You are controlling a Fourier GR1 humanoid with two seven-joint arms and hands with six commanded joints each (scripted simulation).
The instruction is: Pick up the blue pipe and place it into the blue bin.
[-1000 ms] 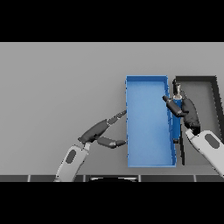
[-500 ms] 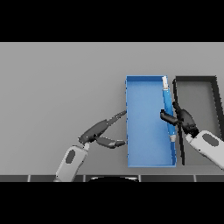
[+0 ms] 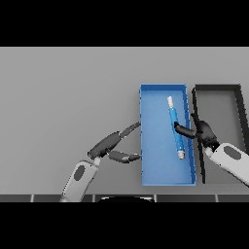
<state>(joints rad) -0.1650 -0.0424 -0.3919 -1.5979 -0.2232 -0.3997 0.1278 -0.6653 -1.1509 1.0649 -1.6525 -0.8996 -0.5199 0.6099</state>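
Right hand (image 3: 202, 131) beside blue pipe (image 3: 175, 127) in blue bin (image 3: 160, 170); left hand (image 3: 111, 144) w/ fingers relaxed, touching bin's edge.

Blue pipe (image 3: 175, 128) lies inside the blue bin (image 3: 155, 172); right hand (image 3: 201, 130) beside it, left hand (image 3: 113, 146) open by the bin's left wall.

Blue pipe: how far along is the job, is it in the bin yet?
Done: the blue pipe is picked up and sits in the blue bin, within its walls. In hand: nothing; the right hand has fingers open beside the pipe's middle. Left: withdraw. The left hand rests open at the bin's left wall.
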